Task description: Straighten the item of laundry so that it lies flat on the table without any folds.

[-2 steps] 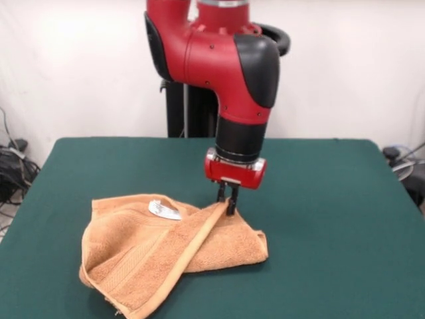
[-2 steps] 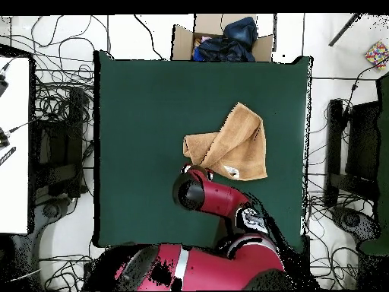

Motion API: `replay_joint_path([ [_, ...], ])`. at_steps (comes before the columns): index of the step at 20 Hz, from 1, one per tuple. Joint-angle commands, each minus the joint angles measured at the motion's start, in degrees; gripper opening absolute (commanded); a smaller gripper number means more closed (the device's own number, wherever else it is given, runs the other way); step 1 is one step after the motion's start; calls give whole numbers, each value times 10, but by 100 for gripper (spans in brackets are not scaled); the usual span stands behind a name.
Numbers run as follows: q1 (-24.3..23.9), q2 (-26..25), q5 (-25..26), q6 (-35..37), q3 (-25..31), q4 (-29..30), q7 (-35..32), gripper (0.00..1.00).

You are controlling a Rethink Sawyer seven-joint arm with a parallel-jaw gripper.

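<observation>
The item of laundry (image 1: 166,249), an orange-tan towel, lies crumpled on the green table (image 1: 319,199), left of centre. One flap is folded diagonally over the rest, and a white label (image 1: 164,210) shows near its far edge. My gripper (image 1: 227,201) points straight down at the towel's far right part, its fingers close together and pinching the raised end of the folded hem. In the overhead view the towel (image 2: 232,144) lies right of the middle of the table (image 2: 137,114). There the arm (image 2: 199,192) covers the gripper.
A cardboard box (image 2: 182,39) holding dark clothes stands beyond the table's top edge in the overhead view. Cables lie on the floor around the table, and a white surface (image 2: 11,137) sits at the left.
</observation>
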State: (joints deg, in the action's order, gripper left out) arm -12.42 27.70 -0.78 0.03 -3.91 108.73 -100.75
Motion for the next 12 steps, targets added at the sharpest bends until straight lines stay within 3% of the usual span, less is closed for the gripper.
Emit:
replay_joint_path([
  [1, 1, 132, -18, 182, 45, -10, -47, 0],
  [6, -7, 164, -16, 245, 58, -27, -38, 0],
  [12, -9, 149, -12, 244, 68, -53, -42, 0],
])
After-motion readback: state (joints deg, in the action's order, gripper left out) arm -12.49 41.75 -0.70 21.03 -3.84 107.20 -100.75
